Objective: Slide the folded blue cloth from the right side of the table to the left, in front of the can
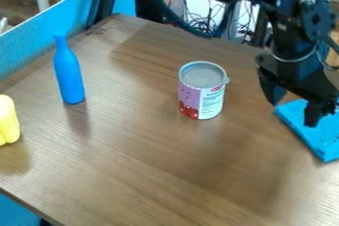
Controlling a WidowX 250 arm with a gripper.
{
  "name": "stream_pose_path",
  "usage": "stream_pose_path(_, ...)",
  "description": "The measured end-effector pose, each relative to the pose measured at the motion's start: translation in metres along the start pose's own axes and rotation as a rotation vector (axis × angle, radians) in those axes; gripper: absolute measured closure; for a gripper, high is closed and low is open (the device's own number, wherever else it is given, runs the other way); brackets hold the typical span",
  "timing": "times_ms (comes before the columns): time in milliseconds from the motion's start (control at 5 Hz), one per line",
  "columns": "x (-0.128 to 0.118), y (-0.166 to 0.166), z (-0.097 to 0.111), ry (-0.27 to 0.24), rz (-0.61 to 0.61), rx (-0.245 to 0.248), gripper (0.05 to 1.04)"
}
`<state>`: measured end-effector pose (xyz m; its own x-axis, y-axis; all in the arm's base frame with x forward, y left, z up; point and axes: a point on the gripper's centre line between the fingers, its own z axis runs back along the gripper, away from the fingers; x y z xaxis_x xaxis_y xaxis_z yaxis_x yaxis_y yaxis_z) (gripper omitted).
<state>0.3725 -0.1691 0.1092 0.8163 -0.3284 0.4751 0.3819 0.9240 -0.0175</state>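
- Brown wood-grain tabletop (172, 185), its near part stretching out on the camera side of the gripper (293, 113) and leftward in view.
- Blue cloth (316, 130), flat on the table, just below and behind the gripper's fingertips; whether they touch it, I cannot tell.
- Yellow object (8, 121), cut off by the view's left edge, well apart from the gripper.
- Black gripper, hanging at the right with its fingers spread apart and nothing held between them.
- Upright can (202, 91) with a silver rim and a purple, white and red label, left of the gripper in view.
- Blue bottle (69, 74), standing farther left of the gripper, beyond the can.
- Blue partition (39, 36) along the table's far-left edge.
- Tangled cables (204, 19) past the table's far edge, behind the gripper.
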Motion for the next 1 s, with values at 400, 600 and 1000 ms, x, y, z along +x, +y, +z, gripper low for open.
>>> stream_pose_path(400, 0.024, -0.004, -0.028, -0.197, -0.006, -0.004, 0.083)
stream_pose_path(600, 0.024, -0.002, -0.034, -0.27, 0.013, 0.003, 0.083)
stream_pose_path(1000, -0.011, 0.006, -0.05, -0.218, 0.013, 0.036, 0.083)
